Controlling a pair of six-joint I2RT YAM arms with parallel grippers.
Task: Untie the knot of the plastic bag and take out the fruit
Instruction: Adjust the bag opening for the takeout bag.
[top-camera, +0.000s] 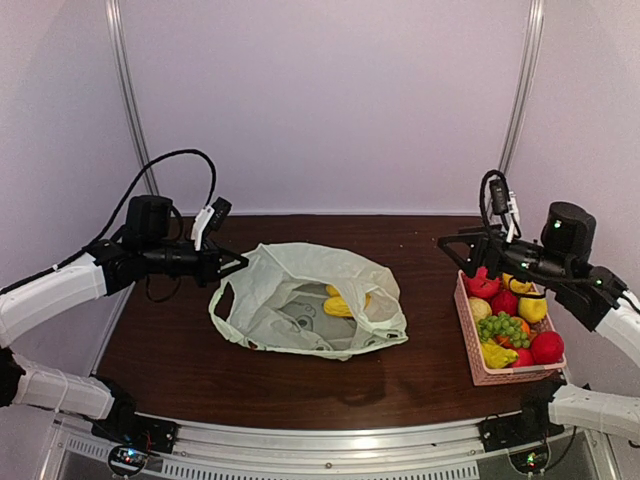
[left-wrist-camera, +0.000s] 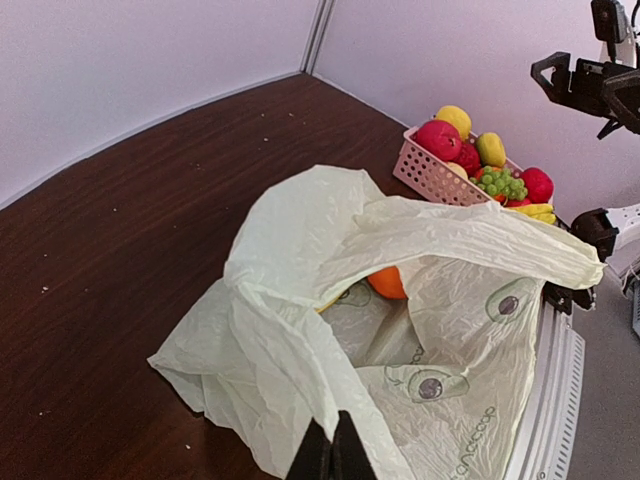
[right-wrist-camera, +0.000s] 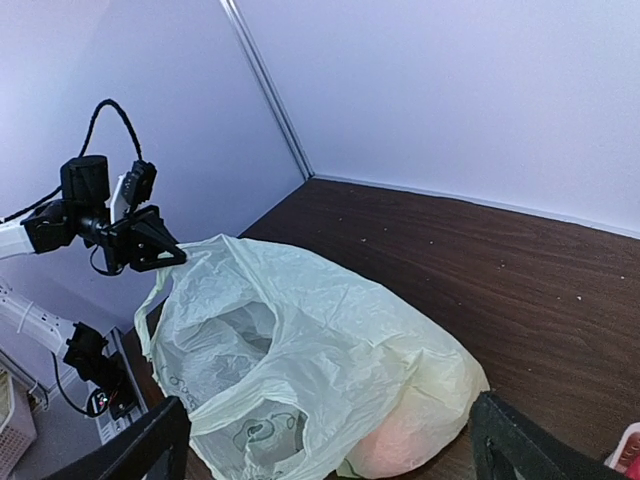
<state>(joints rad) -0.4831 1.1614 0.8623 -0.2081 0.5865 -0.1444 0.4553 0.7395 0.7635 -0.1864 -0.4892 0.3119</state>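
The pale green plastic bag (top-camera: 310, 300) lies slack mid-table with its mouth open; no knot shows. Yellow fruit (top-camera: 340, 303) lies inside it, and an orange (left-wrist-camera: 387, 283) shows deep in the mouth in the left wrist view. My left gripper (top-camera: 240, 262) is shut on the bag's upper left edge and holds it lifted; its fingertips (left-wrist-camera: 332, 452) pinch the thin plastic. My right gripper (top-camera: 452, 243) is open and empty, hovering above the left side of the pink basket (top-camera: 510, 375). In the right wrist view its fingers (right-wrist-camera: 150, 450) stand wide apart with the bag (right-wrist-camera: 330, 340) between them, farther off.
The pink slatted basket (left-wrist-camera: 430, 175) at the right holds red fruits, a green grape bunch (top-camera: 503, 327), yellow fruits and a banana. The table's near edge has a metal rail (top-camera: 330, 445). Walls close the back and both sides.
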